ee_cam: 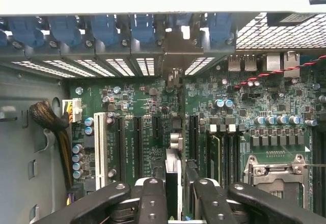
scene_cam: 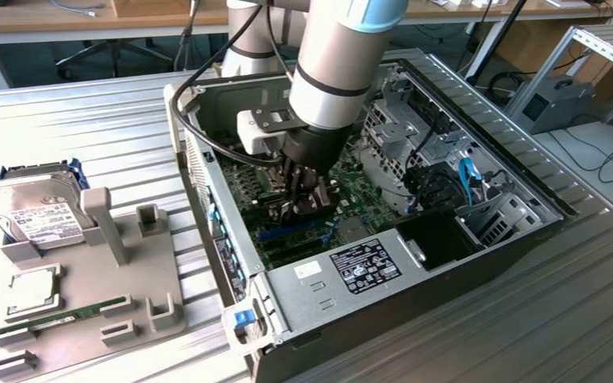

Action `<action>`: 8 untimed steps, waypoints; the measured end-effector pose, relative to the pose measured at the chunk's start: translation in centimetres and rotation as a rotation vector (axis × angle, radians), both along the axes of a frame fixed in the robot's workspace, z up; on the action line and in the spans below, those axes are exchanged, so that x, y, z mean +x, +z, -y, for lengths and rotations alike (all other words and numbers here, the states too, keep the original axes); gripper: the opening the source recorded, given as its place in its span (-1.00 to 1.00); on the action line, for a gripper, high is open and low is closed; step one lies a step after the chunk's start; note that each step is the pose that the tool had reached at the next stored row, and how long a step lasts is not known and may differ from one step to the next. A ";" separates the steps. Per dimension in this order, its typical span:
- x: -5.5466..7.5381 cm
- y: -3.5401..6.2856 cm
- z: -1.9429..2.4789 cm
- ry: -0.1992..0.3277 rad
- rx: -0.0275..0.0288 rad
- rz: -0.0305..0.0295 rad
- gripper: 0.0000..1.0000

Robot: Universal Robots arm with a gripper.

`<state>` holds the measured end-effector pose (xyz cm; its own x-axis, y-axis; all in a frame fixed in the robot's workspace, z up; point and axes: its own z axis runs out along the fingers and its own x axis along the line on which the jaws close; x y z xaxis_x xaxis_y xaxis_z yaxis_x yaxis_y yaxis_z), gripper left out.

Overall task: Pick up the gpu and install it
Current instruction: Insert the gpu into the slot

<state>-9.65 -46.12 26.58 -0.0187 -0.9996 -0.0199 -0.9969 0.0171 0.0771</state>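
A: Your gripper (scene_cam: pixel 298 185) is down inside the open computer case (scene_cam: pixel 520 231), right over the motherboard (scene_cam: pixel 376 187). The fingers (ee_cam: pixel 153 201) are pinching the gpu (ee_cam: pixel 173 183) by its top edge, one pad on each face.

B: Where's the card sitting?

A: Upright, edge-on in the wrist view, running from the gripper toward the rear bracket (ee_cam: pixel 175 51) at the case wall. In the exterior view it's at the case's centre, with the power supply (scene_cam: pixel 365 267) at about five o'clock from it. Whether its bottom edge is in a slot, I can't tell.

B: How will it handle?

A: I'd judge it light and stiff, but thin and fragile. You've got it on the bare edge, which looks the right place: clear of components. Smooth faces could slip if you twist, so keep it square.

B: And outside the case?

A: The hard drive (scene_cam: pixel 38 211) and RAM stick (scene_cam: pixel 61 313) sit on the grey holder (scene_cam: pixel 125 279), at nine o'clock from the case.
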 end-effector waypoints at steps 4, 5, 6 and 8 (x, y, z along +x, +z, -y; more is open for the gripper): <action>0.0 -0.06 0.00 -0.003 -0.0230 0.0001 -0.48; 0.0 -0.06 -0.02 -0.005 -0.0341 0.0000 -0.48; 0.0 -0.07 -0.04 -0.005 -0.0391 -0.0001 -0.48; 0.0 -0.10 -0.06 -0.006 -0.0391 0.0000 -0.48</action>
<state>-9.64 -46.06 26.48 -0.0242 -0.9995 0.0192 -0.9968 0.0256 0.0763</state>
